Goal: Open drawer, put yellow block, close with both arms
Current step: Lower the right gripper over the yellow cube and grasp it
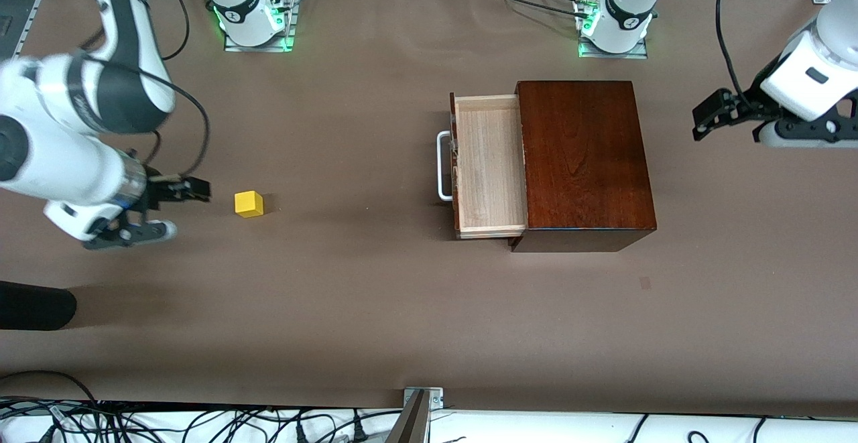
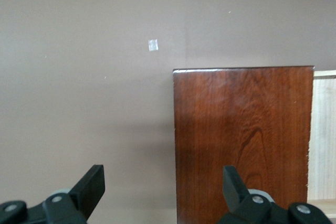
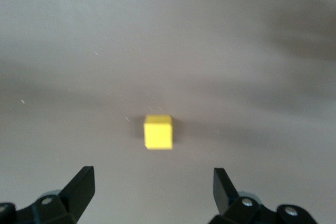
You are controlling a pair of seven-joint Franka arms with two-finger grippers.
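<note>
The yellow block [image 1: 249,204] rests on the brown table toward the right arm's end, and shows as a small cube [image 3: 158,132] in the right wrist view. My right gripper [image 1: 194,192] hovers well above it, open [image 3: 152,182], with nothing between its fingers. The drawer [image 1: 488,168] stands pulled out of the dark wooden box [image 1: 583,155], its pale tray empty and its white handle [image 1: 442,165] facing the block. My left gripper [image 1: 700,124] hangs open [image 2: 161,182] in the air off the box's closed end, looking down on the box top [image 2: 241,140].
The two arm bases [image 1: 255,21] [image 1: 613,27] stand along the table's edge farthest from the front camera. A black object [image 1: 33,305] juts in at the right arm's end. A metal bracket [image 1: 422,396] and cables line the nearest edge.
</note>
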